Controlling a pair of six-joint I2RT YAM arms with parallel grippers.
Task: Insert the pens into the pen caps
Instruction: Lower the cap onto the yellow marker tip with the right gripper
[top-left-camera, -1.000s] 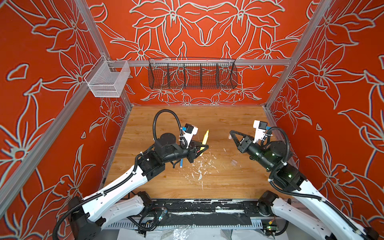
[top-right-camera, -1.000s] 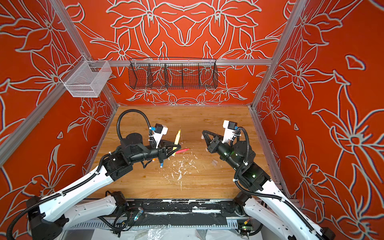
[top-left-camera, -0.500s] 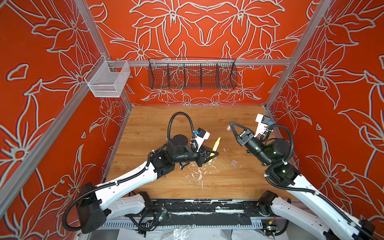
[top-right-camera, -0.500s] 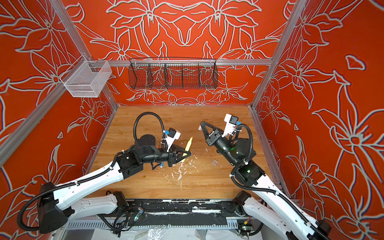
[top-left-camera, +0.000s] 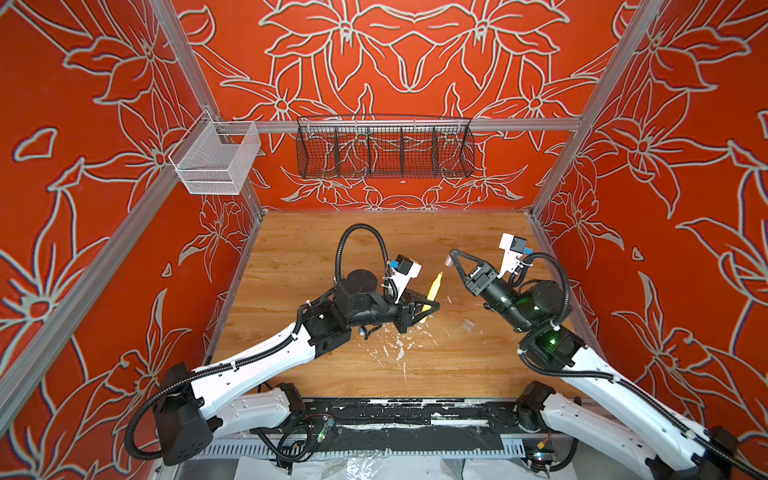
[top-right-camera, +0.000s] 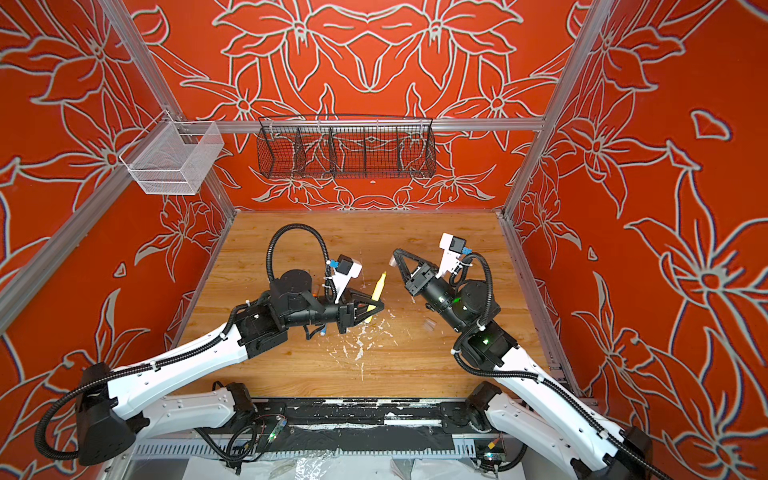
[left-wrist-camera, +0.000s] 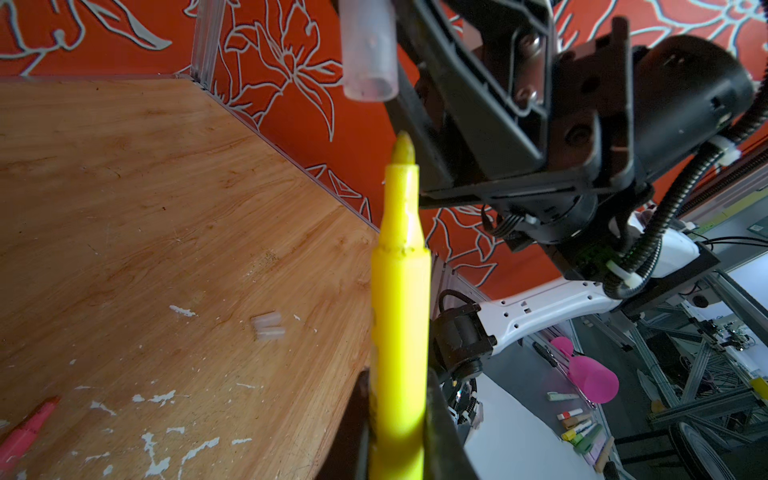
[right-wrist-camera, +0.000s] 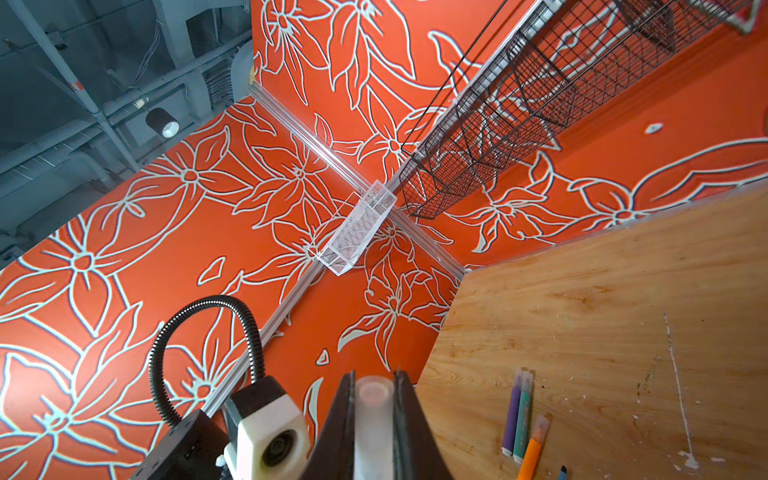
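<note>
Presently the left tool (top-left-camera: 434, 308) is seen closed tightly on the lower barrel of the yellow pen (left-wrist-camera: 400, 316). The pen is held clear of the worktop (top-left-camera: 291, 257) with its pointed tip raised and tilted toward the right arm. The right tool (top-left-camera: 452, 254) is clamped narrowly on a clear pen cap (left-wrist-camera: 368, 50), which is gripped across its sides between the fingers (right-wrist-camera: 338, 424) with its open mouth turned toward the pen. In the left wrist view the pen's tip is pointed toward that mouth, a little off its line, and a gap is seen between them, so no contact is made. In both top views pen and cap are shown above the middle of the worktop. Two loose caps (left-wrist-camera: 268, 326) lie side by side on the wood, and a pink-red pen (left-wrist-camera: 25, 432) lies among white flecks. In the right wrist view a purple pen (right-wrist-camera: 512, 415) and a green pen (right-wrist-camera: 523, 419) are seen lying together, touching, with an orange pen (right-wrist-camera: 534, 451) just beside them.
</note>
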